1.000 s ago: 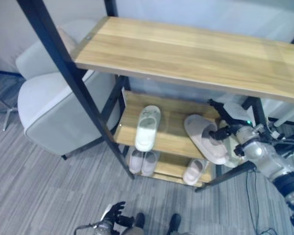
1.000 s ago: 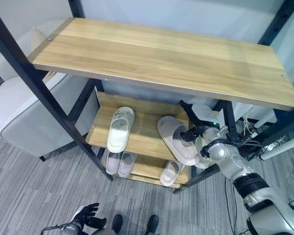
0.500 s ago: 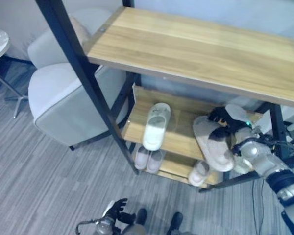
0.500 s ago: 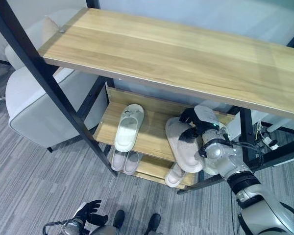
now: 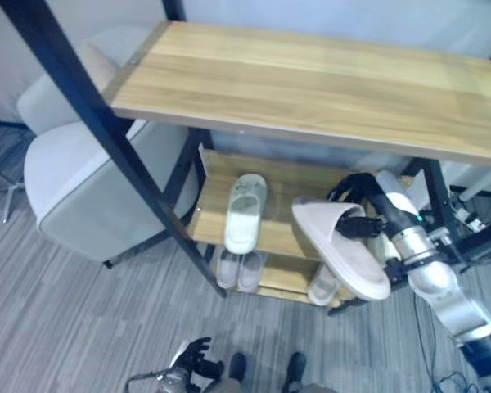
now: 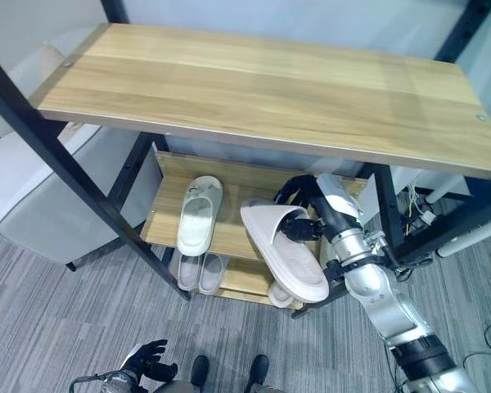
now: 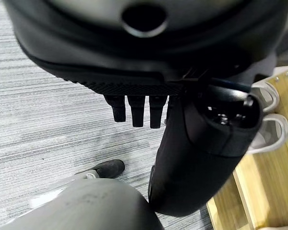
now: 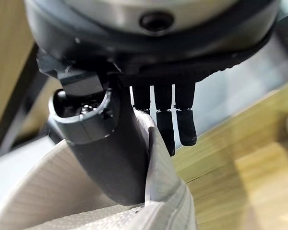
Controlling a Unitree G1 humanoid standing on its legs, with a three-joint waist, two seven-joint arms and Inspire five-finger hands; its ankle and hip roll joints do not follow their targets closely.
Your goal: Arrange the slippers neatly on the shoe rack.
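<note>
Right hand [image 6: 304,214] pinching pale slipper [image 6: 288,255] (thumb largely visible in strap's opening), near right of shoe rack [image 6: 229,90]. Left hand [image 5: 190,360] low down, relaxed, holding nothing.

I'm looking at what reads as a home entryway or living room mock-up. A shoe rack [image 6: 254,82] with black metal posts and light wooden shelves is holding several pale slippers [image 6: 198,214] on its lower levels. A soft grey armchair [image 5: 82,188] is standing just beside it, and grey striped carpet [image 5: 57,327] is covering the floor under both.
</note>
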